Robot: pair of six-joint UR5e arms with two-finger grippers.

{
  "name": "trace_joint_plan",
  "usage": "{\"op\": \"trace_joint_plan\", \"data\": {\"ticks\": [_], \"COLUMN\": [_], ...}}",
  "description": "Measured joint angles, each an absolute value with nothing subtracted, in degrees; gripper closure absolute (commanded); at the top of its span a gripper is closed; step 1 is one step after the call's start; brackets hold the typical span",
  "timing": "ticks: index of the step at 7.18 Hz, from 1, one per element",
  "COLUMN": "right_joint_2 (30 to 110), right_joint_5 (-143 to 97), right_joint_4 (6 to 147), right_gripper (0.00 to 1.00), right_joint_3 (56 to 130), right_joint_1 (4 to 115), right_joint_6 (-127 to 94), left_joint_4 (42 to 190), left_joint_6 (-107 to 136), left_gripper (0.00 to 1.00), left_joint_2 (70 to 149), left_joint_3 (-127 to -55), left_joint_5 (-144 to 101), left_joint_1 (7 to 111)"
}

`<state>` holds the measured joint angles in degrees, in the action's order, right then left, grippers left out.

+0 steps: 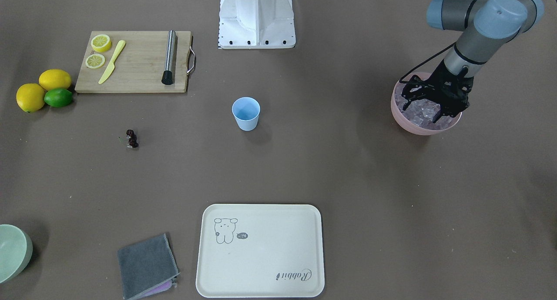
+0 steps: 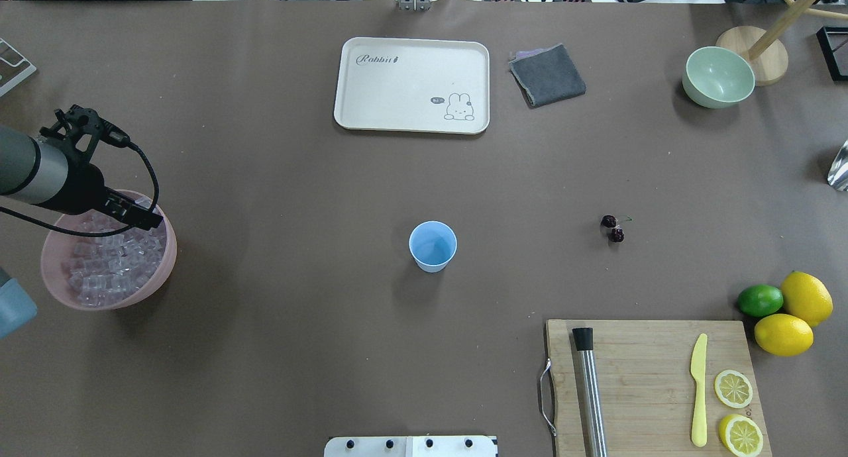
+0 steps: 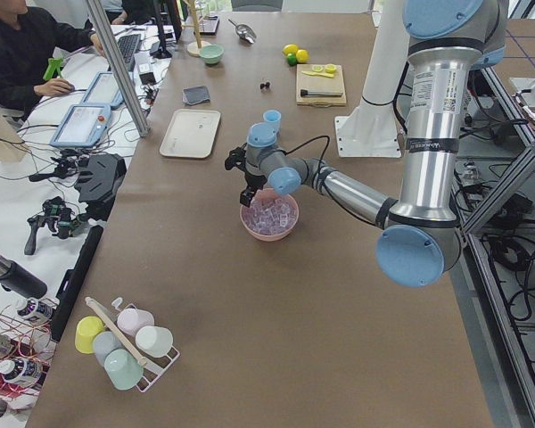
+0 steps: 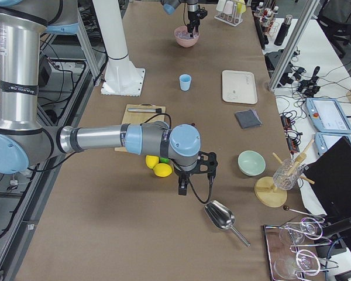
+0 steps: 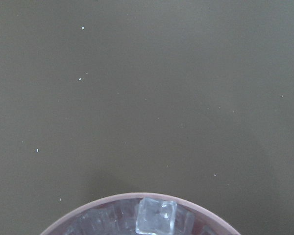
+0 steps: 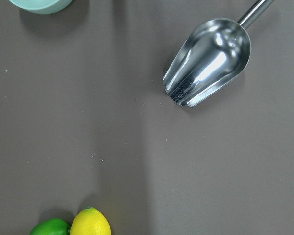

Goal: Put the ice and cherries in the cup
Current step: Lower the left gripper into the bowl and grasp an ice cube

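Left jaws spread wide, tips just above ice [image 2: 106, 271] in pink bowl [image 1: 420, 129]; right jaws fully open.

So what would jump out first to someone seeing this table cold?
The left gripper, just above the pink bowl of ice at the left end of the table. After that, the light blue cup standing empty mid-table, and the cherries lying on the bare table toward the robot's right.
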<state>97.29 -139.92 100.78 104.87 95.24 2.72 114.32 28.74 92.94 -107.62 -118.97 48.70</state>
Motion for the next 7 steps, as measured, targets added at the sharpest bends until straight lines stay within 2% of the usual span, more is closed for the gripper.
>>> {"op": "trace_joint_plan", "data": {"ticks": [1,3,7], "right_joint_2": [97.3,97.2,97.3], "right_joint_5": [-139.9,-139.9,-139.9], "right_joint_4": [100.8,100.7,100.7], "right_gripper": [0.0,0.0,0.0], "right_joint_3": [104.9,104.9,104.9], "right_joint_1": [95.2,95.2,95.3], "right_joint_6": [2.7,2.7,2.7], "left_joint_4": [114.4,114.4,114.4], "left_joint_6": [28.6,28.6,28.6], "left_gripper": [0.15,0.31,0.33], "left_joint_2": [93.2,93.3,93.4], "left_joint_3": [-107.2,-107.0,-107.3], "left_joint_5": [-119.0,-119.1,-119.3], "left_joint_1": [48.7,48.7,48.8]}}
